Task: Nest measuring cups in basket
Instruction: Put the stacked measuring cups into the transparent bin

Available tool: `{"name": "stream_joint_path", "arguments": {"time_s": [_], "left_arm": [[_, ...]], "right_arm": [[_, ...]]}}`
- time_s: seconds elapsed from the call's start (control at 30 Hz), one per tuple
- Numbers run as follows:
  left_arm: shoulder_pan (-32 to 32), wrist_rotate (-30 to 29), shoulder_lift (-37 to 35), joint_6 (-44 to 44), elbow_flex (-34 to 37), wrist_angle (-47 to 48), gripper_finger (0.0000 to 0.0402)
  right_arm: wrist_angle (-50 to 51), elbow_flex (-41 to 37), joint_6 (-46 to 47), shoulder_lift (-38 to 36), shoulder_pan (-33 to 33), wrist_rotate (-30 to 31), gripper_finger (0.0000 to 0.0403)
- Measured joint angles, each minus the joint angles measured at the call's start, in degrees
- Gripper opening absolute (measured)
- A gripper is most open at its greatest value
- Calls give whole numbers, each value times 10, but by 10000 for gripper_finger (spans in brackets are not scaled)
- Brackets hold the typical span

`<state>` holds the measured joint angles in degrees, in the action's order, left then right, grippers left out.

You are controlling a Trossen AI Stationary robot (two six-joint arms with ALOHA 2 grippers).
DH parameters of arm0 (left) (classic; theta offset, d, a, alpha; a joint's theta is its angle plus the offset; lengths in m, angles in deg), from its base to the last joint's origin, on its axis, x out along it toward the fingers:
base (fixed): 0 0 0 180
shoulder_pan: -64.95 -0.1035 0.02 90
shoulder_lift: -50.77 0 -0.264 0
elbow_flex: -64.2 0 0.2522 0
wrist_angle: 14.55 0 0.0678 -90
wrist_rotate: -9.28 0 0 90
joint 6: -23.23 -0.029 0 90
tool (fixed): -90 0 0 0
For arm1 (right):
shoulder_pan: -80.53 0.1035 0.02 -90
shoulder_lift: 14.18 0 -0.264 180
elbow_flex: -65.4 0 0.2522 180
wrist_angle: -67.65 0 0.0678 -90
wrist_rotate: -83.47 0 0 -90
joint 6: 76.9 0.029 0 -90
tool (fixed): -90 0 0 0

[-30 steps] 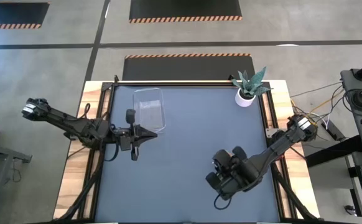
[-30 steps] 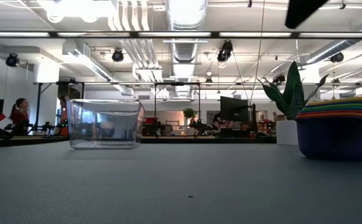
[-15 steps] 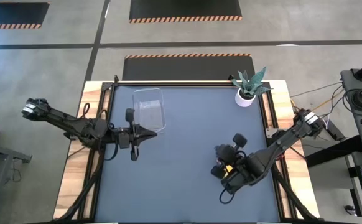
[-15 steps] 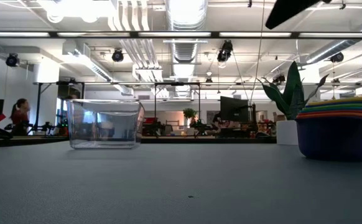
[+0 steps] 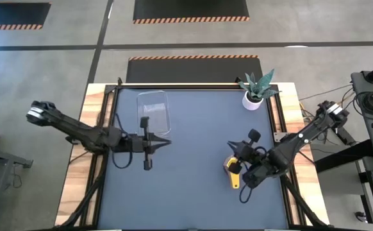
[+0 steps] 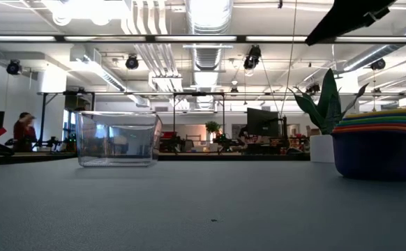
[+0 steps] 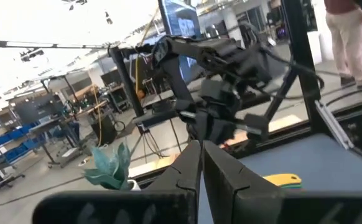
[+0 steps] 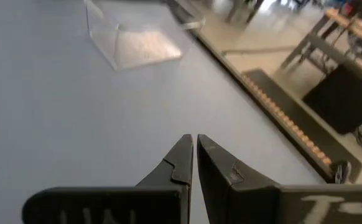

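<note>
1. Clear, see-through plastic makes up the basket, a shallow rectangular tray with rounded corners; it stands empty at the far left part of the dark grey worktop, probably set there as an open target within the left arm's reach.
2. The measuring cups sit already stacked one inside another on the worktop's right side: in the low view a deep blue cup is outermost, with orange, red, green and yellow rims layered above it. From above, only a yellow cup and flat handle show beside the right arm.
3. The stack is well apart from the basket, so in my judgement the nested set has yet to be carried across and set inside.
4. The right gripper hovers just beside the stack with its fingers pressed together, holding nothing.
5. The left gripper moves near the basket's near corner, its fingers likewise closed and empty.
6. A white pot with a spiky green plant stands at the far right corner, out of the way.
</note>
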<state>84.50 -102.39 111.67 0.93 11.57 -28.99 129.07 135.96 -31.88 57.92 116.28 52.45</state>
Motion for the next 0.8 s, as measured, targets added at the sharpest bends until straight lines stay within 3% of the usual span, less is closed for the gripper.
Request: {"name": "stream_joint_path", "arguments": {"time_s": [0.2, 0.33, 0.53, 0.63, 0.8], "left_arm": [[-5, 0, 100, -13, -41, -27, 0], [-11, 0, 153, -26, -117, 79, 0], [-29, 44, 226, -26, -212, 220, 0], [-38, 77, 259, -30, -236, 243, 0], [-47, 81, 288, -33, -253, 259, 0]], "right_arm": [[-163, -78, -130, -67, 0, 42, 12], [-281, -117, -238, -102, 0, 40, 12], [-408, -167, -344, -147, 1, 19, 12], [-469, -199, -386, -168, 1, 3, 12], [-577, -248, -427, -204, 0, -56, 12]]}}
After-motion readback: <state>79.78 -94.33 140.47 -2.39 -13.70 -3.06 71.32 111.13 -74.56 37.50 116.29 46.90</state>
